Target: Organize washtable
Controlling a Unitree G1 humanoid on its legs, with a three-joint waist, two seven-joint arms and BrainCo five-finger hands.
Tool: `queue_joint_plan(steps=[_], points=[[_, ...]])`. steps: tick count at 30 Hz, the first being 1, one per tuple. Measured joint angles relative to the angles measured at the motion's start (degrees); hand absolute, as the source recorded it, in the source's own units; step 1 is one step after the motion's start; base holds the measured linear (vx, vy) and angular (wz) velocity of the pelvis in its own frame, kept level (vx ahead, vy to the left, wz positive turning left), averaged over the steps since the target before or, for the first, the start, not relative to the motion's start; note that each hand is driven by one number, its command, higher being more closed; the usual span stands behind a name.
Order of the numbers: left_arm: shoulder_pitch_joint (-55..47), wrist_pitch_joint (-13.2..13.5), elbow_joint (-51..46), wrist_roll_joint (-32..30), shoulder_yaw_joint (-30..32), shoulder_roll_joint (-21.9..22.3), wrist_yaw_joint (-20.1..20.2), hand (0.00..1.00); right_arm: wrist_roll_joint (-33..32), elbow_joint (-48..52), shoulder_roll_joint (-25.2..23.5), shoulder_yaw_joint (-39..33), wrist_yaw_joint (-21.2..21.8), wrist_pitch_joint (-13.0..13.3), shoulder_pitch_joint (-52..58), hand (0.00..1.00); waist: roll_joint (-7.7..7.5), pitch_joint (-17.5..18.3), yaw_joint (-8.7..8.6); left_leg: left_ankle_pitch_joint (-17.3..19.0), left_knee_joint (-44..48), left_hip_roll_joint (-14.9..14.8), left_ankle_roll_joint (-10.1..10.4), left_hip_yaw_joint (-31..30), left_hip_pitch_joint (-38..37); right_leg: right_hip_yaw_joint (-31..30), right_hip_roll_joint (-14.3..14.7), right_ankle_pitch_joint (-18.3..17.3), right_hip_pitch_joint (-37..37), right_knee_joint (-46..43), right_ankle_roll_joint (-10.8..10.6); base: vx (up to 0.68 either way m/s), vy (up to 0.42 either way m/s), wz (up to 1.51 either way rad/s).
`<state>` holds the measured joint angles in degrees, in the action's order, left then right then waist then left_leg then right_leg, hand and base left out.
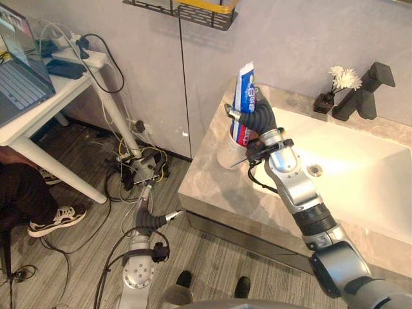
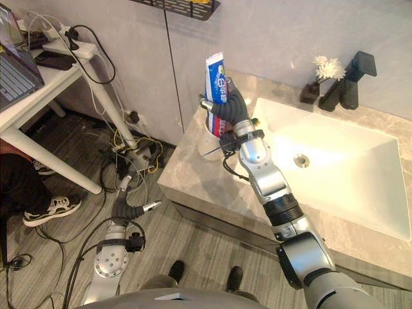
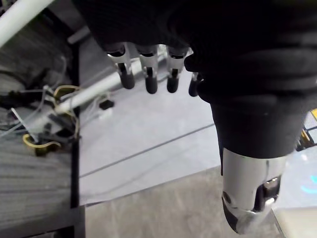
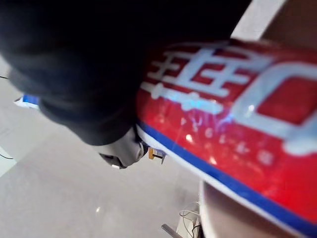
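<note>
- The right hand [image 1: 259, 120] is raised over the left end of the marble countertop [image 1: 205, 188]. Its fingers are curled round a toothpaste tube [image 1: 246, 87].
- The toothpaste tube stands nearly upright in that grasp, with its flat crimped end on top. It is blue and white in the upper part and red lower down.
- In the right wrist view the tube's red face with a blue stripe [image 4: 233, 124] lies right against the dark hand cover.
- A white cup [image 1: 228, 152] stands on the countertop directly under the tube, near the counter's left edge and beside the basin [image 1: 360, 177].
- The tube's lower end is at the cup's mouth, but the hand hides whether it is inside.
- The basin is white and rectangular, with a round drain [image 1: 315, 170] near its middle.
- A black faucet [image 1: 365, 91] stands at the back of the basin. Just left of it is a small dark vase with white flowers [image 1: 335, 88].
- The left hand [image 1: 152, 221] hangs low beside the counter, well apart from it. It is above the grey floor and holds nothing.
- In the left wrist view its fingers [image 3: 148, 75] hang loose and only slightly bent.
- A tangle of cables [image 1: 136, 161] lies on the floor by the wall.
- To the left is a white desk [image 1: 45, 106] with a laptop [image 1: 16, 80] on it. A person's leg and sneaker [image 1: 56, 219] show below it.
- A dark wire shelf [image 1: 193, 11] hangs on the wall above.
</note>
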<state>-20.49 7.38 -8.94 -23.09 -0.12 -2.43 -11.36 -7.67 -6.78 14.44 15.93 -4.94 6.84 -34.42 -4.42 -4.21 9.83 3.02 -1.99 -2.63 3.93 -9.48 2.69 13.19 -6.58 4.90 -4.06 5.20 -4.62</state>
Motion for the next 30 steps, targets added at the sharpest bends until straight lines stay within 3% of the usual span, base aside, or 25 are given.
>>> queue_joint_plan(steps=[10, 11, 30], points=[[-0.2, 0.0, 0.0, 0.0, 0.0, 0.0, -0.3, 0.00, 0.5, 0.1, -1.0, -0.1, 0.1, 0.0, 0.7, 1.00, 0.00, 0.0, -0.02, 0.5, 0.6, 0.0, 0.0, 0.7, 0.0, -0.7, 0.1, 0.0, 0.0, 0.0, 0.0, 0.00, 0.000, -0.03], [-0.2, 0.0, 0.0, 0.0, 0.0, 0.0, -0.3, 0.00, 0.5, 0.1, -1.1, -0.1, 0.1, 0.0, 0.7, 0.00, 0.00, 0.0, 0.01, 0.5, 0.6, 0.0, 0.0, 0.7, 0.0, -0.7, 0.1, 0.0, 0.0, 0.0, 0.0, 0.00, 0.000, 0.00], [-0.4, 0.0, 0.0, -1.0, 0.1, 0.1, -0.5, 0.00, 2.0, 1.5, -2.2, -0.2, 0.5, 0.0, 1.2, 0.00, -0.09, 0.1, 0.06, 0.5, 0.8, 0.0, 0.0, 0.8, 0.0, -0.7, 0.1, 0.0, 0.0, 0.0, 0.0, 0.00, 0.000, 0.00]])
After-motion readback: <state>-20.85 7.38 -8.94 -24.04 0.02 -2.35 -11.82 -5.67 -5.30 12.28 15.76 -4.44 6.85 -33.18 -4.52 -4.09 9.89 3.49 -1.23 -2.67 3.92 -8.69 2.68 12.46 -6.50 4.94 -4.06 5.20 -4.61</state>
